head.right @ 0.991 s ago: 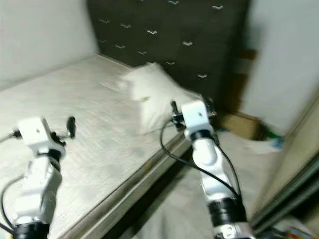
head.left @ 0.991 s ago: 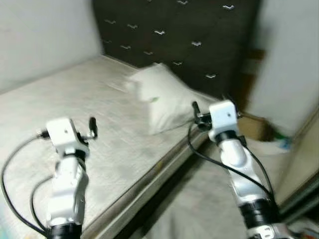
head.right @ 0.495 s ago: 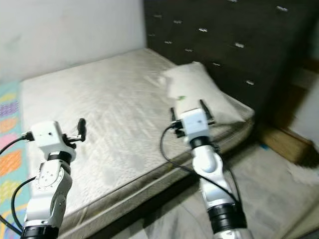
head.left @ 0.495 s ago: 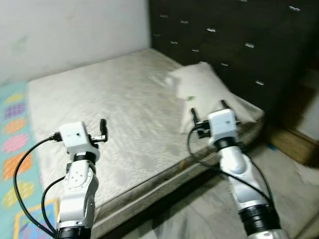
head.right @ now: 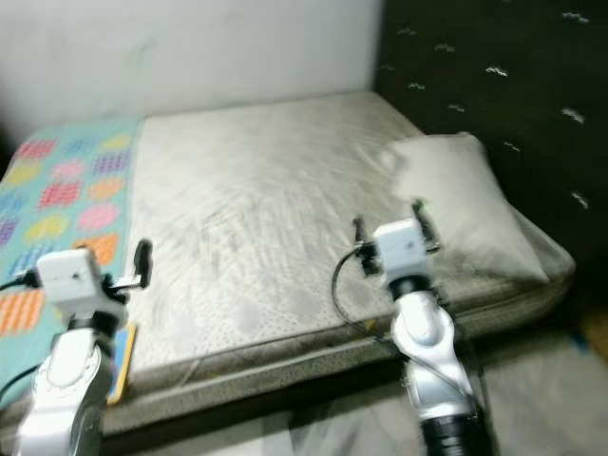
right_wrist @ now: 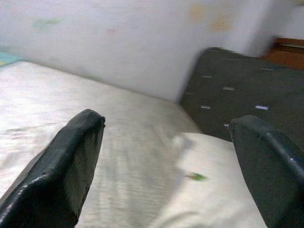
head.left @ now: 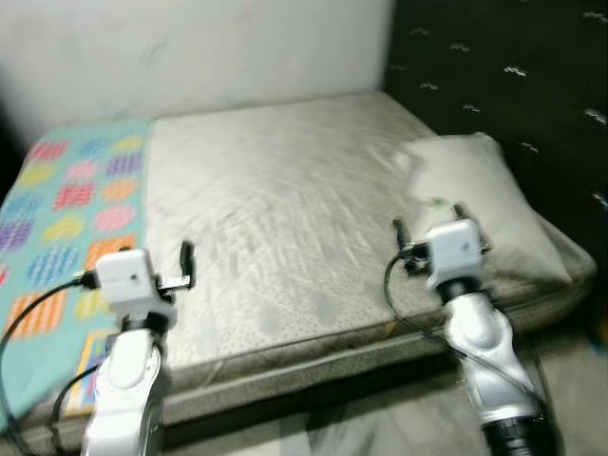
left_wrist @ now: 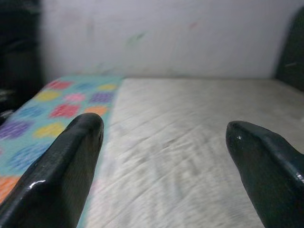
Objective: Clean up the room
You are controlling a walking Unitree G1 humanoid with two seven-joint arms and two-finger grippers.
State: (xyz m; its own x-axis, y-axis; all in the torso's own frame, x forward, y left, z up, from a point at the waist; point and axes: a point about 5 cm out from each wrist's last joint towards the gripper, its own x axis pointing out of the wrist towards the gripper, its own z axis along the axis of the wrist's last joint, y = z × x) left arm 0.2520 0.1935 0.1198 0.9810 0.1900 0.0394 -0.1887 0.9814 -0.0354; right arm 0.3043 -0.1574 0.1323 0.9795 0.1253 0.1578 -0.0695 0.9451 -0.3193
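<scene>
Now the head camera has swung left: the quilt [head.left: 66,199] enters view beside the mattress [head.left: 285,218] and pillow [head.left: 484,204]. You hold the left tool [left_wrist: 161,156] and right tool [right_wrist: 166,156] wide open, empty; survey continues.

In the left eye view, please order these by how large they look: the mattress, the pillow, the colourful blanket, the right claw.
1. mattress, clearly largest
2. colourful blanket, though the frame cuts it off
3. pillow
4. right claw, smallest, even though it is nearest the camera
</scene>
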